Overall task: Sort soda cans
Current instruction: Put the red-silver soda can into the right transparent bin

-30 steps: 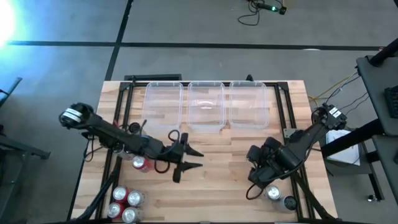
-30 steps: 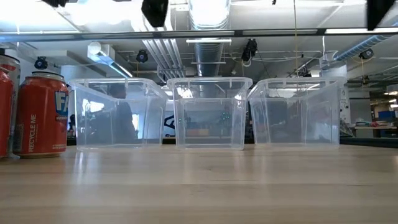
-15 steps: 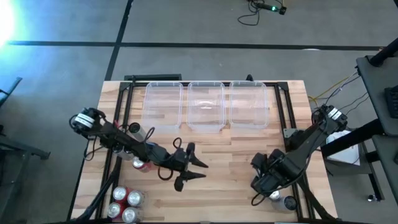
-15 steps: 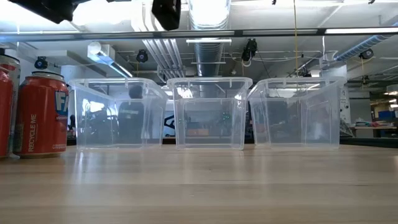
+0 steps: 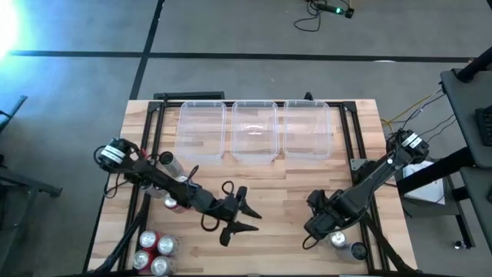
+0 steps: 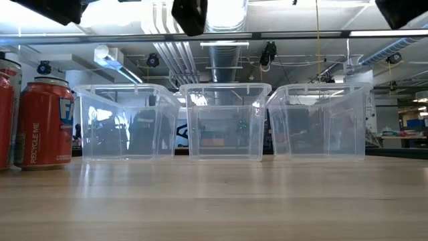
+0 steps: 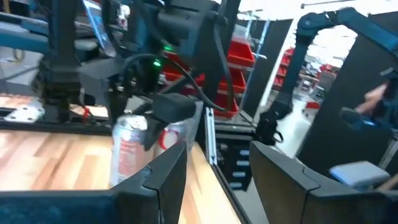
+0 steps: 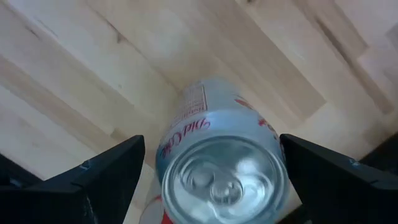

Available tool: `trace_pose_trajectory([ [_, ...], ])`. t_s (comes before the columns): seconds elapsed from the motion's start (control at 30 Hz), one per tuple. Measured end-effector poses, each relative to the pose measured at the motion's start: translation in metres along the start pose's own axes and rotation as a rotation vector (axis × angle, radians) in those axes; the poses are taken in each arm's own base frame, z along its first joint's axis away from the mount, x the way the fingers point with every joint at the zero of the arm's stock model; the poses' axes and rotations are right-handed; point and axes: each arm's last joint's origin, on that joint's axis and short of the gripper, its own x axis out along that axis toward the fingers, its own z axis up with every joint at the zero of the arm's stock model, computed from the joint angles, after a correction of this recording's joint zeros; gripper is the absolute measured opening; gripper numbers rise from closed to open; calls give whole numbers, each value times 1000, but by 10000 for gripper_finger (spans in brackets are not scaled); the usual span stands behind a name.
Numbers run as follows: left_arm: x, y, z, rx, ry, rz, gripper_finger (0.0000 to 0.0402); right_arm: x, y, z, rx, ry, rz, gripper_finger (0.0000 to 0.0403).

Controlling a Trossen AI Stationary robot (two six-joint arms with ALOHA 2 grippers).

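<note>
My right gripper (image 5: 326,228) hangs open over the table's near right part. Its two fingers stand on either side of an upright silver can (image 8: 221,168) without visibly touching it. That can (image 5: 337,240) has a dark-topped can (image 5: 357,250) beside it. My left gripper (image 5: 258,221) is open and empty over the middle of the table, pointing toward the right arm. A red can (image 5: 175,202) stands under the left arm. Several red and silver cans (image 5: 154,252) are grouped at the near left corner. Two red cans (image 6: 43,122) show in the low view.
Three clear plastic bins (image 5: 254,131) stand side by side along the far side of the table, and all look empty (image 6: 224,120). Bare wood lies between the bins and the two grippers. The table's near right edge is close to the silver can.
My left gripper has moved toward the near edge and somewhat to the right, staying open. My right gripper has shifted a little toward the near edge, closer to the silver can. No can has moved.
</note>
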Motion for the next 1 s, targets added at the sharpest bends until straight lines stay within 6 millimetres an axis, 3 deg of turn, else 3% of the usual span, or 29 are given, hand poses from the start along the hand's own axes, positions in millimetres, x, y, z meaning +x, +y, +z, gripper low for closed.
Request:
trace_pose_trajectory([
  [0.3,-7,-10,14,3,12,-175,160,14,-1,-2,-42,58,30,359],
  [0.5,-15,-11,20,28,84,-180,160,15,0,5,-92,59,45,297],
  [0.6,-23,-13,32,30,97,-177,160,6,4,12,-124,51,72,295],
  [0.73,-39,-17,56,78,108,-175,160,-24,10,27,-215,-3,107,295],
  [1.0,-62,-19,79,177,148,-169,160,-129,-1,76,-408,-340,76,295],
])
